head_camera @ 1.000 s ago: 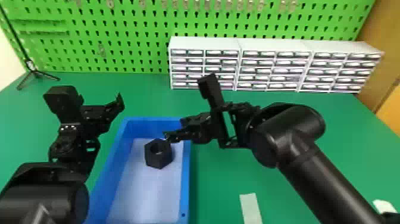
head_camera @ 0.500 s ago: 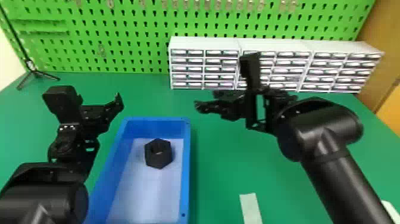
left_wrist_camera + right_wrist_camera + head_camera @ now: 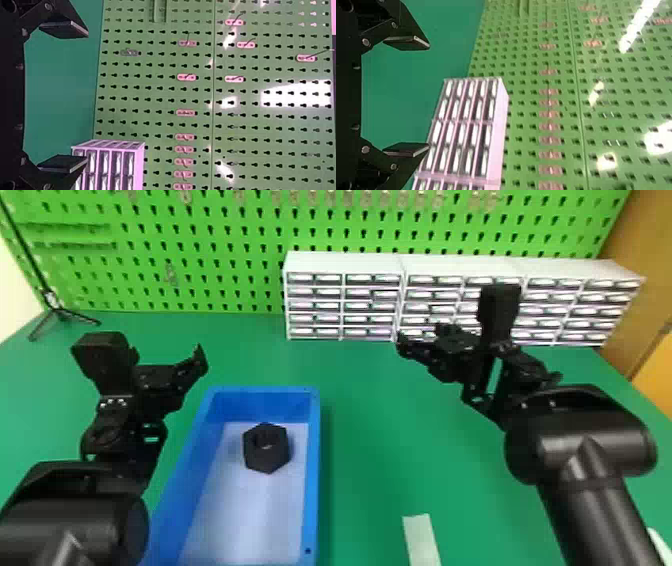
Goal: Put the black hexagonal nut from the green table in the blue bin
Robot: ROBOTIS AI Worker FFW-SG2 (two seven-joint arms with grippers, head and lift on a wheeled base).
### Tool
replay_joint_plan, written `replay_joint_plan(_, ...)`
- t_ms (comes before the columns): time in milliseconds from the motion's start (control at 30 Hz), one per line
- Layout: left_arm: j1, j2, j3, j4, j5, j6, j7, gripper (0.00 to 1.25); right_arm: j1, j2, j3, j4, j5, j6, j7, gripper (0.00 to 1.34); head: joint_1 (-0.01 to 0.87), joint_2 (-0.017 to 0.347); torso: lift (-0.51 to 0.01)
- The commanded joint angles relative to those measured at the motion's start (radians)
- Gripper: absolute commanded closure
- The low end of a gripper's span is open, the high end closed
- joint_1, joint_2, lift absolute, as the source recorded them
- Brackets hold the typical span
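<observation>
Black hexagonal nut [image 3: 270, 462] lies in the far part of the blue bin [image 3: 312, 480], on its pale floor, closer to the right wall than the left, with its hole facing up. The right gripper [image 3: 428, 95] is spread wide with nothing between its fingers, up over the green table [image 3: 370, 425] to the right of the bin, with the drawer cabinets [image 3: 345, 261] behind it. The left gripper [image 3: 86, 97] is spread and empty too, to the left of the bin.

By the look of it, the placing is done, and what is left is to settle the right arm well away from the bin. Do that smoothly and at a height above the bin's rim, since a low swing to the left could clip the wall and jog the nut. Avoid pushing forward, where the fingers might knock the cabinets. The left arm has no need to move. There is no call to regrip or straighten the nut; it sits securely enough.
</observation>
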Motion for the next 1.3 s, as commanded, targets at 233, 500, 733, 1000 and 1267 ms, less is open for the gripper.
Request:
replay_joint_plan(233,0.0,0.0,-0.008,0.0,-0.002,0.0,0.0,0.16,0.091,0.034,-0.054,0.002,0.052,-0.186,-0.103,0.38,0.686,0.028,-0.096)
replay_joint_plan(500,0.001,-0.001,-0.009,0.0,-0.002,0.0,0.0,0.16,0.134,0.054,-0.054,0.023,0.055,-0.32,-0.182,0.38,0.686,0.028,-0.096)
replay_joint_plan(733,0.005,-0.001,-0.017,0.0,0.0,0.0,0.0,0.16,0.171,0.062,-0.04,0.037,0.049,-0.387,-0.246,0.38,0.686,0.028,-0.096)
replay_joint_plan(1000,0.009,-0.001,-0.029,0.0,0.0,0.0,0.0,0.16,0.198,0.066,-0.035,0.04,0.053,-0.428,-0.294,0.34,0.686,0.028,-0.096)
replay_joint_plan(1267,0.015,-0.001,-0.034,0.0,0.0,0.0,0.0,0.16,0.225,0.068,-0.032,0.051,0.052,-0.451,-0.329,0.33,0.686,0.028,-0.096)
